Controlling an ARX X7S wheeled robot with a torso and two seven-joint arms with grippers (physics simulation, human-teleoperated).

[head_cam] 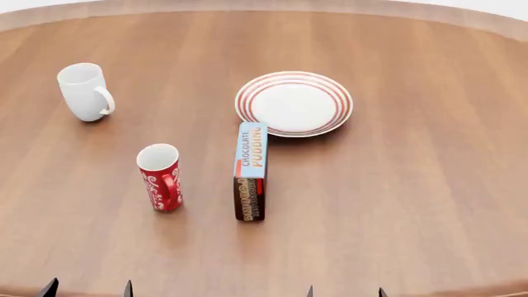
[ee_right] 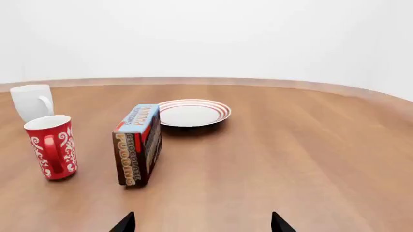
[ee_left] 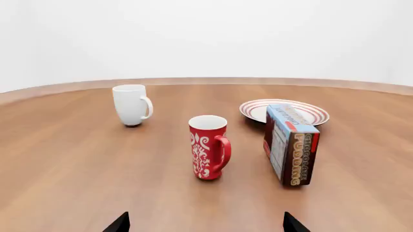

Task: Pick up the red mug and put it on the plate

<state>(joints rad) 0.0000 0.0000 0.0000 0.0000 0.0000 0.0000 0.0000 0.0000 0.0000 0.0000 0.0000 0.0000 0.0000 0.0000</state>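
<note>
- Red mug (head_cam: 160, 177) stands upright on your wooden counter (head_cam: 412, 198), handle turned toward the pudding box (head_cam: 251, 171) just beside it.
- Your left hand (head_cam: 88, 289) sits at the near edge, well short of the mug and a little to its left; its fingertips (ee_left: 119, 224) are spread wide and hold nothing.
- Your right hand (head_cam: 345, 292) is likewise wide open and empty, well apart from the mug.
- Beyond the box lies the plate (head_cam: 293, 103), bare.
- A white mug (head_cam: 85, 91) stands at far left.
</note>
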